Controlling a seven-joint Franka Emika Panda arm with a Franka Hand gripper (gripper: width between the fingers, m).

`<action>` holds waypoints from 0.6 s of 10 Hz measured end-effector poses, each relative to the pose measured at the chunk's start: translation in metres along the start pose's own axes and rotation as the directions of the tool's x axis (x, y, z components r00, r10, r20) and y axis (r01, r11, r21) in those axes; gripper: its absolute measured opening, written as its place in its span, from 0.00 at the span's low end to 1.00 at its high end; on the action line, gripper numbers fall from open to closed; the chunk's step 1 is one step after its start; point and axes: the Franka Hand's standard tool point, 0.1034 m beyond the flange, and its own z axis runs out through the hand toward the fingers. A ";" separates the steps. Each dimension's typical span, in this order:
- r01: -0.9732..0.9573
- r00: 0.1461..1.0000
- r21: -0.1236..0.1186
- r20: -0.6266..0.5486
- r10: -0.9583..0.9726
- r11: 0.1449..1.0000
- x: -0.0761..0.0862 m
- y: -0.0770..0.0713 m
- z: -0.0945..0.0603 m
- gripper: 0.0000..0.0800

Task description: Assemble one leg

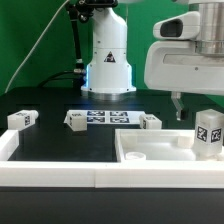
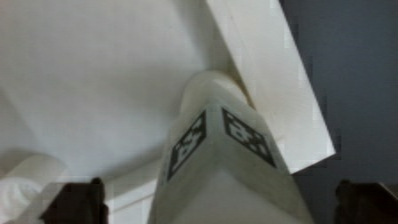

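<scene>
Leg (image 2: 222, 150) clears both jaws, plain only in wrist view.

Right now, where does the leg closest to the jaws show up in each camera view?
Exterior view: the leg stands at the exterior view's right edge, by the white panel.
Wrist view: the leg fills the centre, two tags showing.
Shared landmark: the white panel, behind the leg in the wrist view.

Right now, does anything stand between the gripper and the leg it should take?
Nothing visible does. In the wrist view the leg sits directly between the fingers of the open gripper, with a bare gap on each side. Only the white panel shows behind it.
</scene>
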 end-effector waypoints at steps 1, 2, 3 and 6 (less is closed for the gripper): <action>0.098 0.995 0.001 0.001 -0.098 0.995 -0.001 -0.002 0.000 0.81; 0.173 0.985 0.002 0.001 -0.173 0.985 -0.002 -0.003 0.000 0.81; 0.275 0.962 0.002 0.001 -0.275 0.962 -0.002 -0.002 0.000 0.81; 0.556 0.831 -0.008 0.006 -0.556 0.831 0.001 0.003 0.002 0.81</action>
